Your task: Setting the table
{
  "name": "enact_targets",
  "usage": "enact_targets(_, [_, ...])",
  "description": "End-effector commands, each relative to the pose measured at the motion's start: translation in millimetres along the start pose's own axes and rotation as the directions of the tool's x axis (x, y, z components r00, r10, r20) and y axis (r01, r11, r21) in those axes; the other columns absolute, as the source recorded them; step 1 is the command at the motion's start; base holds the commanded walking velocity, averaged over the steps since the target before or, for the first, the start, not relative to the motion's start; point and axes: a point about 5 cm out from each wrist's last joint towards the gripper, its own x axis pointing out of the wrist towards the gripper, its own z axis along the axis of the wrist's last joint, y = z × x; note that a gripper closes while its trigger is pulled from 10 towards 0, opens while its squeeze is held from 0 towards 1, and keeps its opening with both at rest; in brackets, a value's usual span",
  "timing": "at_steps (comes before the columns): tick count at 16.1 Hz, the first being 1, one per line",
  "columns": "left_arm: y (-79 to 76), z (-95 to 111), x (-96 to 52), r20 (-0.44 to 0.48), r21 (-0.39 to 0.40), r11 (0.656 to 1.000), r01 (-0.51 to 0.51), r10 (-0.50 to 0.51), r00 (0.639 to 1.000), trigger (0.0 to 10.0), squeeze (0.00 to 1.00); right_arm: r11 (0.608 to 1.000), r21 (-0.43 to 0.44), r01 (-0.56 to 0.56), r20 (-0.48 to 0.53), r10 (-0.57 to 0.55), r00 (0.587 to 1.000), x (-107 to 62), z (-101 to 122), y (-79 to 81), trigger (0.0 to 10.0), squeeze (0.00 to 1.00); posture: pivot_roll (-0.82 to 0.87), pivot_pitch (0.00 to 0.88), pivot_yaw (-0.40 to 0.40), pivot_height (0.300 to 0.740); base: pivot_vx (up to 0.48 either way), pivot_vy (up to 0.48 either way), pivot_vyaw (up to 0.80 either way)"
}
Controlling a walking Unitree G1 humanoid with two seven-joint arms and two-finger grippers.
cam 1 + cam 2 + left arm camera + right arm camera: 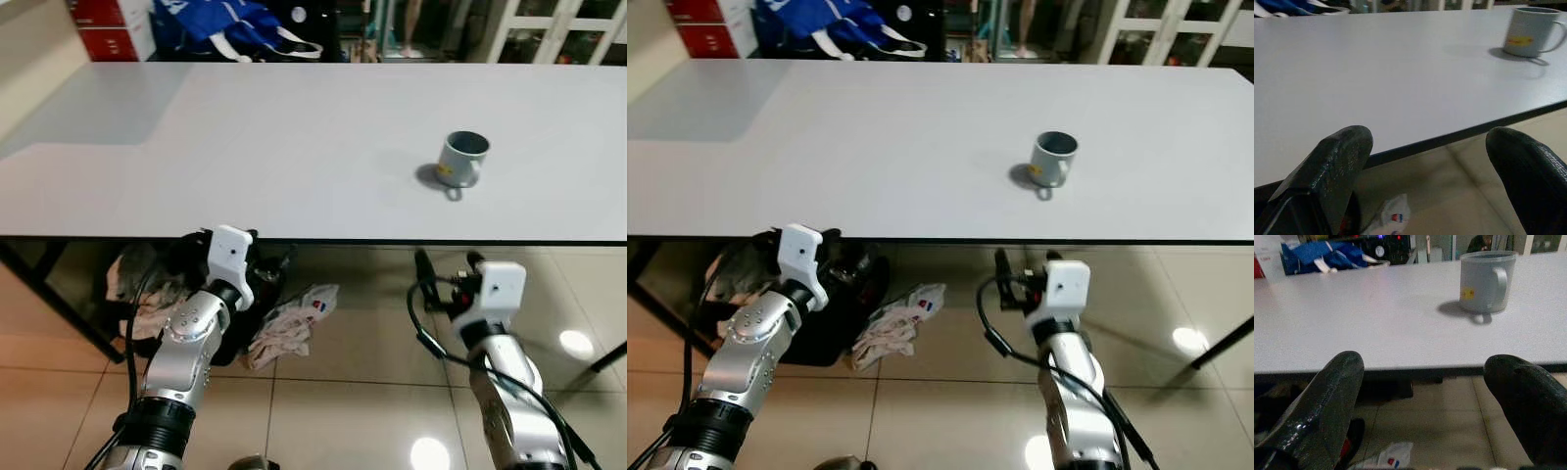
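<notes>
We stand at the near edge of a long white table. Under it, on the tiled floor, lies a dark bag with crumpled cloths beside it, just ahead of our left arm. At the far side we see blue fabric and red boxes.

The grey mug stands upright on the table, right of centre, handle toward us, a yellow mark on its side. Its inside looks dark; we cannot tell whether it holds anything.

Our left gripper hovers at the table's edge, jaws wide, grasping nothing. Our right gripper sits below the edge, in line with the mug, jaws likewise wide.
</notes>
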Motion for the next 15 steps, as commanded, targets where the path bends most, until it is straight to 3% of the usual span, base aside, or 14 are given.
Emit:
enact_targets(1, [4.9, 4.1, -1.2, 0.012, 0.021, 0.999, -0.026, 0.026, 1.000, 10.0, 0.00, 1.000, 0.012, 0.015, -0.009, -0.015, 1.000, -0.4, -0.6, -3.8, 10.0, 0.00, 0.02, 0.000, 0.023, 0.740, 0.000, 0.439, 0.00])
enact_targets(13, [7.4, 3.0, -0.9, 0.002, 0.040, 0.997, -0.063, 0.063, 0.998, 10.0, 0.00, 0.998, 0.002, 0.064, -0.028, -0.064, 0.998, -1.2, -6.8, -10.3, 10.0, 0.00, 0.02, 0.000, 0.030, 0.740, 0.000, 0.472, 0.00])
enact_targets(15, [0.7, -4.7, -4.6, -0.013, 0.025, 0.997, -0.067, 0.067, 0.998, 10.0, 0.00, 0.999, 0.003, 0.046, -0.001, -0.046, 0.999, 0.5, -3.9, -6.4, 10.0, 0.00, 0.03, 0.000, 0.027, 0.740, 0.000, 0.480, 0.00])
